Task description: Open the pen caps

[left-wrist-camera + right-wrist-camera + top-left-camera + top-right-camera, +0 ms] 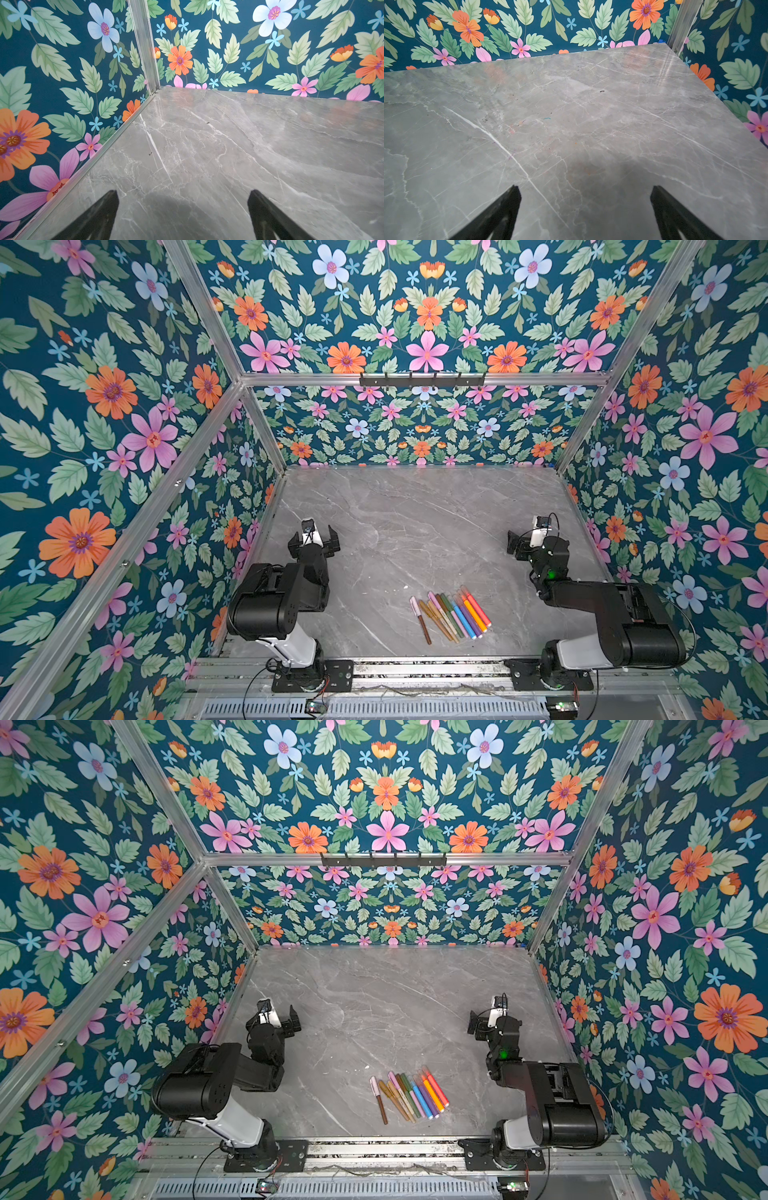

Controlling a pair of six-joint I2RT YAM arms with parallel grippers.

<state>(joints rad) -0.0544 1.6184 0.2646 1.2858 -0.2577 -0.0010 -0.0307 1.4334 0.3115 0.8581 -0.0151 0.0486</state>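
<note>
Several capped pens (451, 616) (409, 1096) lie side by side on the grey marble table (415, 522), near its front edge, in both top views. The pen caps sit on their far ends: a pink one (414, 605) on the brown pen at the left of the row, peach-orange ones (465, 593) at the right. My left gripper (314, 536) (182, 193) hovers open and empty at the table's left, well behind the pens. At the right side my right gripper (534, 537) (586, 188) is open and empty too. Neither wrist view shows any pen.
Floral walls with aluminium posts (266, 427) close in the table on three sides. A black hook rail (422, 379) hangs on the back wall. Both arm bases (311, 672) stand on the front rail. Faint ink marks (547, 118) dot the marble.
</note>
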